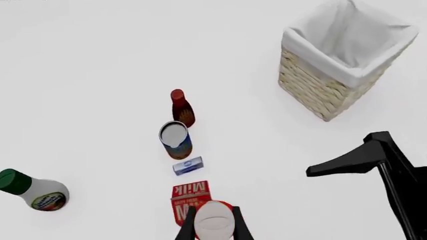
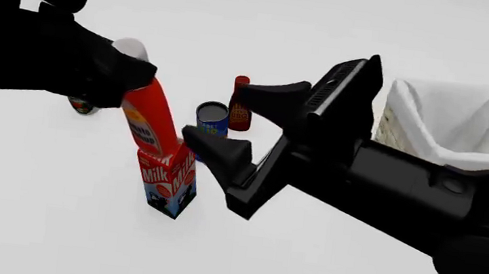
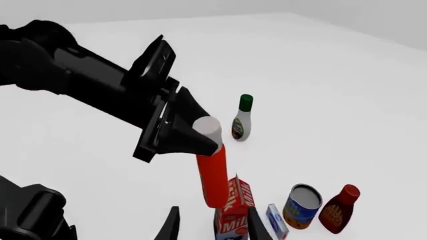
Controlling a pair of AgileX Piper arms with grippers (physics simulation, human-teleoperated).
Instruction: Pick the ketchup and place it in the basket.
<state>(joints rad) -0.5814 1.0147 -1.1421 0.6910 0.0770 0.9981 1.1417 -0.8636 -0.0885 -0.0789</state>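
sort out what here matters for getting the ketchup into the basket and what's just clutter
Part of the job:
- ketchup, lifted in the left claw
- basket

Just lying about:
- milk carton
- can
- dark maroon bottle
- green-capped white bottle
- small blue box

Front and wrist cameras share the milk carton (image 2: 169, 182).

The left gripper (image 3: 200, 137) grips the ketchup (image 3: 213, 175) near its cap, lifted above the milk carton (image 3: 233, 212). A green-capped white bottle (image 3: 242, 120) stands at one o'clock.
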